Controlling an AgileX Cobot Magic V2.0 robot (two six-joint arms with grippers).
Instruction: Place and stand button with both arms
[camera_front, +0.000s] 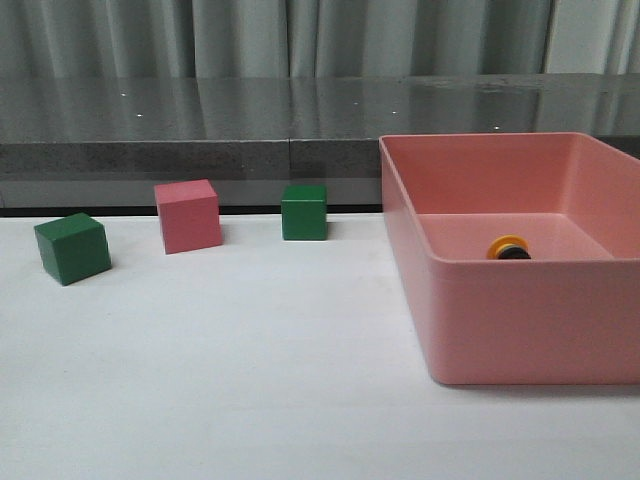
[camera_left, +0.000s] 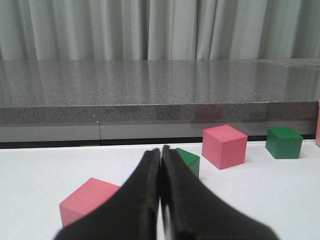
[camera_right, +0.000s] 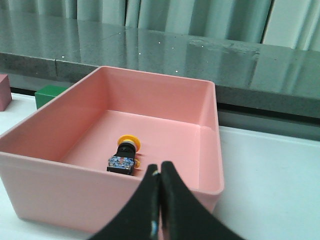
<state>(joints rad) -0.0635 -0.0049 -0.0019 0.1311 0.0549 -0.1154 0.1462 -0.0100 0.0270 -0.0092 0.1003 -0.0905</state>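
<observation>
Only yellow cap and part of black body of button (camera_front: 509, 248) visible from front – right wrist exposes blue base; both end effectors (camera_left: 160, 195) (camera_right: 159, 200) pressed together, empty

Front cam sits well above the desk (camera_front: 250, 380), looking straight ahead toward the grey ledge (camera_front: 200, 120) and curtain (camera_front: 300, 35), with the pink bin (camera_front: 520, 330) close on the right and three cubes further back on the left. The left wrist cam is well above the surface too, facing the same ledge over its closed left pincer (camera_left: 160, 200), close to the cubes; it shares the far green cube (camera_left: 284, 142) and a pink cube (camera_left: 224, 146) with the front view. The right wrist cam rides about as high, peering down over the right pincer (camera_right: 160, 200) into the bin (camera_right: 100, 200), so it overlaps the front view there.
</observation>
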